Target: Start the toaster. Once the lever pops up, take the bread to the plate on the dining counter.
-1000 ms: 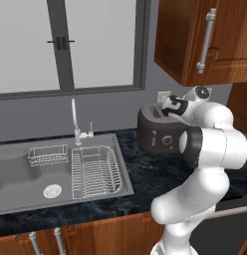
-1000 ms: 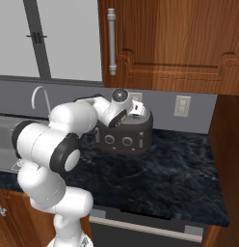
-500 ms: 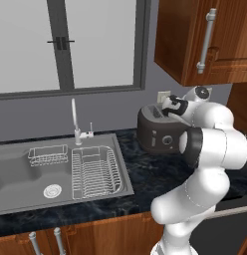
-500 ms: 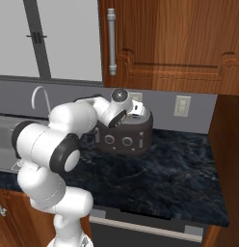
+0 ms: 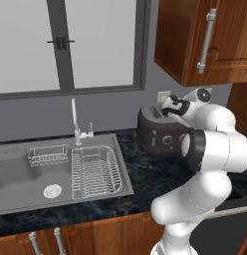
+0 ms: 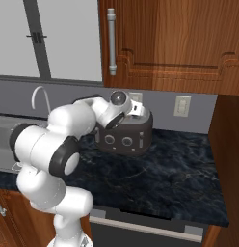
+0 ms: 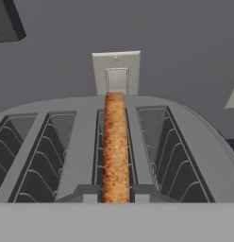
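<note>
Hand view shows the bread (image 7: 115,146) in the toaster (image 7: 194,142) slot, the arm has moved only slightly since, and I cannot tell the jaws' state.

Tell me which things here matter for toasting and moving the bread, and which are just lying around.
For the job:
toaster
bread, standing in a toaster slot
gripper, over the toaster top

Just there:
sink
dish rack
faucet
wall outlet
upper cabinet
</note>
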